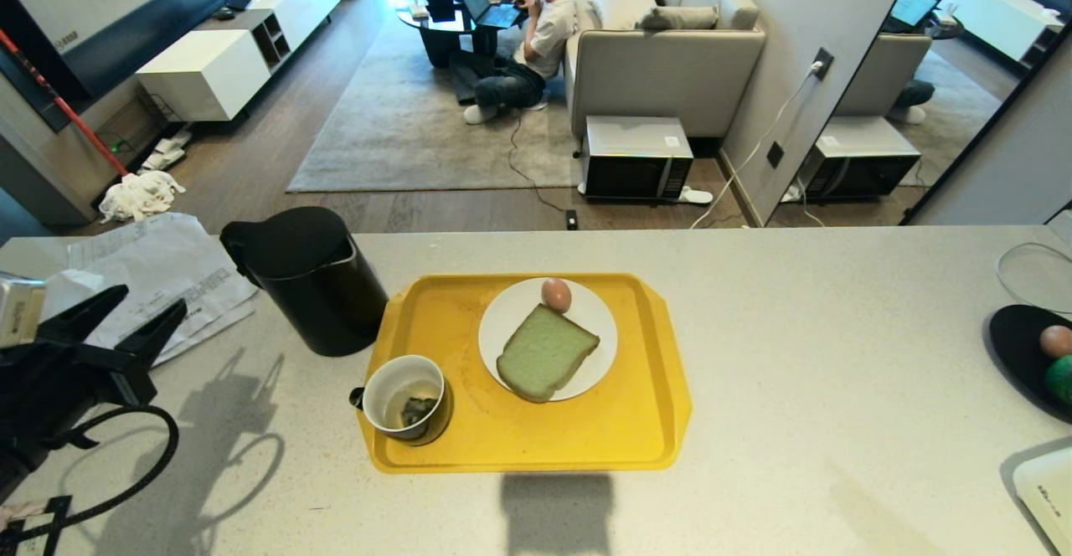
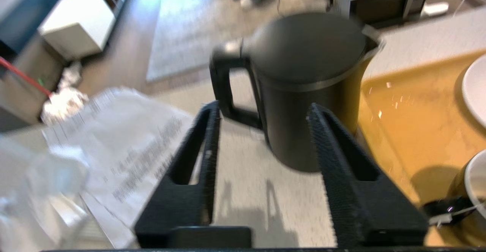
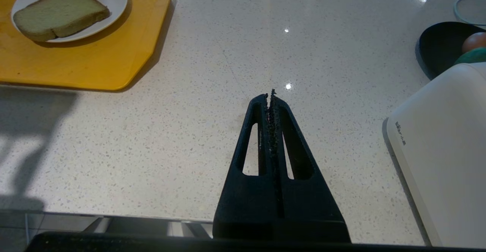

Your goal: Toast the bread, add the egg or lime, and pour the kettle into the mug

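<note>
The left hand [image 1: 134,313] is hovering low over the pale speckled desk [image 1: 796,355] with its fingers apart and empty, apparently drawing back from the tall matte black kettle [image 2: 303,88], which is standing just ahead, handle turned toward it. Beyond, the glossy black mug [image 1: 408,398] is sitting on the yellow plastic tray [image 1: 620,430]. The right hand [image 3: 272,94] is resting pressed together.

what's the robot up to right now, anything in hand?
Nothing in hand. The left gripper is open over the counter, left of the kettle, with its fingers pointing toward the kettle's handle. The kettle stands upright beside the yellow tray. On the tray, the bread and an egg sit on the white plate, and the mug is in the near corner. The right gripper is shut and empty above bare counter.
</note>
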Available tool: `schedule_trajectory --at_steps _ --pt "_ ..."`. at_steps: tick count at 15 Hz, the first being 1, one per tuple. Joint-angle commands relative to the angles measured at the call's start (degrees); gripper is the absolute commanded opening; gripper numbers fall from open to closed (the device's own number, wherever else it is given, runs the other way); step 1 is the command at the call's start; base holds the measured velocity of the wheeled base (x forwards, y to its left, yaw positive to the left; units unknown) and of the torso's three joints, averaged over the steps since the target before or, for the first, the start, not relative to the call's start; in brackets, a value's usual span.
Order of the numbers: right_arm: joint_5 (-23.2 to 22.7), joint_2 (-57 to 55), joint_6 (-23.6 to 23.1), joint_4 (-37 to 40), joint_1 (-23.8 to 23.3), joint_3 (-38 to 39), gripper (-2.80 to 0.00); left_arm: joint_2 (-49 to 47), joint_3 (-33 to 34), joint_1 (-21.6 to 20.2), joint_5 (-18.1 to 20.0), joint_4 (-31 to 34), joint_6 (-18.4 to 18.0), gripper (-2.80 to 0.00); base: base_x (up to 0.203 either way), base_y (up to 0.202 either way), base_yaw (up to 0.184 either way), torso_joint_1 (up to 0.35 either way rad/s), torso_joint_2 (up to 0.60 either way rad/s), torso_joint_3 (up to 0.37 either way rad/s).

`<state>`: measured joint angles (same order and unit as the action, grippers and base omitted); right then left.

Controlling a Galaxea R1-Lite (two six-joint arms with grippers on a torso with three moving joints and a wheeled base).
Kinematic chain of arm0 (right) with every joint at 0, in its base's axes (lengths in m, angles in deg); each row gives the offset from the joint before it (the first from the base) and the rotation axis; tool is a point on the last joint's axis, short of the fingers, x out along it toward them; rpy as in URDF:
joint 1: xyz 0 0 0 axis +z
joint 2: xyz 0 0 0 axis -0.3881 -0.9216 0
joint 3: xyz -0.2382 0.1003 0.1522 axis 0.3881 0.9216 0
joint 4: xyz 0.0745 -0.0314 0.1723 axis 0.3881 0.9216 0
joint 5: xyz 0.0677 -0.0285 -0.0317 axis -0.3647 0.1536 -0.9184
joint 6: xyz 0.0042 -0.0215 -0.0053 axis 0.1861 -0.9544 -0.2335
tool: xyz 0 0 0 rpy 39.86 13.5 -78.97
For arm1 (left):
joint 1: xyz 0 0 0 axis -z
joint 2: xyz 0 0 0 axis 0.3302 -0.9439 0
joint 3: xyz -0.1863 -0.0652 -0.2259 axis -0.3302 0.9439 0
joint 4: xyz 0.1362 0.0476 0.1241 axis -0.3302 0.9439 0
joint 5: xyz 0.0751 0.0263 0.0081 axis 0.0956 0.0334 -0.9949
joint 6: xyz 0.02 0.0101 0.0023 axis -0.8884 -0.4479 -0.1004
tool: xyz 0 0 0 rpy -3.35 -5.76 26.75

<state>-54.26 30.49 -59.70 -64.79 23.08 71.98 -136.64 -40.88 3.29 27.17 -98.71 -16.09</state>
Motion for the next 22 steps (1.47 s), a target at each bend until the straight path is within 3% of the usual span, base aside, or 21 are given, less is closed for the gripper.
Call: schedule_trajectory --at_steps 1,6,9,12,15,19,22 --pt "-0.1 0.0 0.0 0.0 0.0 0.1 -2.8 7.6 1.1 0.1 0.2 -0.5 -0.3 -2.8 0.0 0.0 0.0 0.0 0.0 0.0" --pt "0.0 0.0 0.0 0.0 0.0 0.1 -2.8 18.9 1.9 0.3 0.1 -0.5 -0.3 -2.8 0.0 0.0 0.0 0.0 0.0 0.0" --pt "0.0 0.0 0.0 0.0 0.0 0.1 -2.8 27.2 1.2 0.7 0.1 3.2 -1.5 -2.8 0.0 0.0 0.0 0.0 0.0 0.0" --pt "0.0 0.0 0.0 0.0 0.0 0.1 -2.8 34.9 -1.7 4.0 -0.5 13.6 -4.3 -2.8 0.0 0.0 0.0 0.0 0.0 0.0" --pt "0.0 0.0 0.0 0.0 0.0 0.1 -2.8 42.7 -2.1 8.7 -3.6 25.6 -7.3 -2.8 0.0 0.0 0.0 0.0 0.0 0.0" --pt "0.0 0.0 0.0 0.0 0.0 0.1 -2.8 54.3 4.7 10.3 -6.5 35.4 -7.5 -2.8 0.0 0.0 0.0 0.0 0.0 0.0" --pt "0.0 0.0 0.0 0.0 0.0 0.1 -2.8 61.4 8.7 14.1 -13.3 40.5 -7.5 -2.8 0.0 0.0 0.0 0.0 0.0 0.0"
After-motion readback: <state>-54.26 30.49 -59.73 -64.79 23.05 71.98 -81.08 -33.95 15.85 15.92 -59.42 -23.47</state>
